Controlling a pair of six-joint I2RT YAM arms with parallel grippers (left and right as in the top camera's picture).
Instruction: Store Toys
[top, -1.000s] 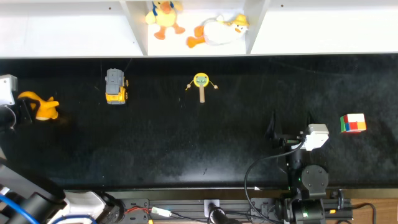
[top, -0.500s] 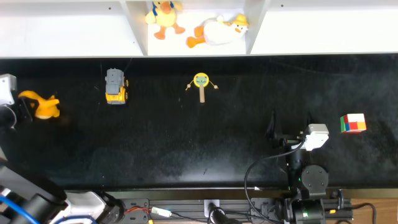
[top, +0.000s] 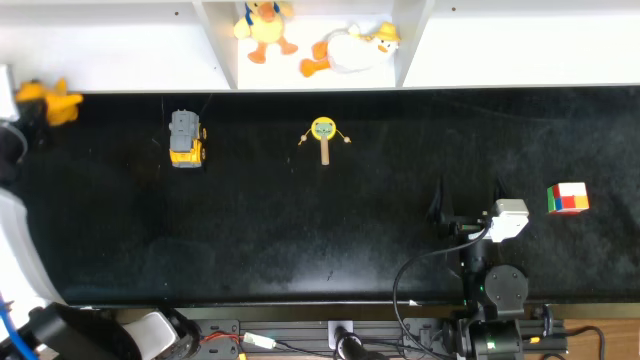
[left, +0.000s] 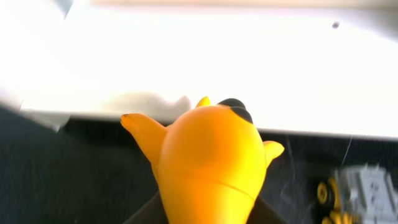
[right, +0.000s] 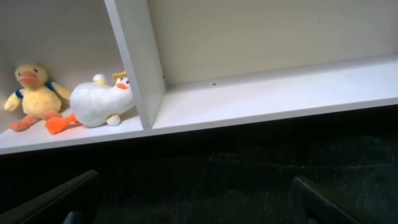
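A glossy, rounded orange-yellow plastic toy (left: 211, 155) is pinched in the left gripper (top: 34, 106) at the far left of the black desk (top: 300, 220), by the white shelf's (top: 120, 50) front edge. It has been lifted from lower down. The right gripper (right: 196, 202) is spread. A yellow plush duck (top: 264, 25) and a white plush goose (top: 352, 48) are held in the shelf's middle compartment.

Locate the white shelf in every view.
Top view: white shelf runs along the upper edge, behind the black table.
Left wrist view: shelf is the bright band behind the held yellow toy.
Right wrist view: shelf stands beyond the table, white plush duck inside.
Shared landmark: shelf's front edge meeting the black table.
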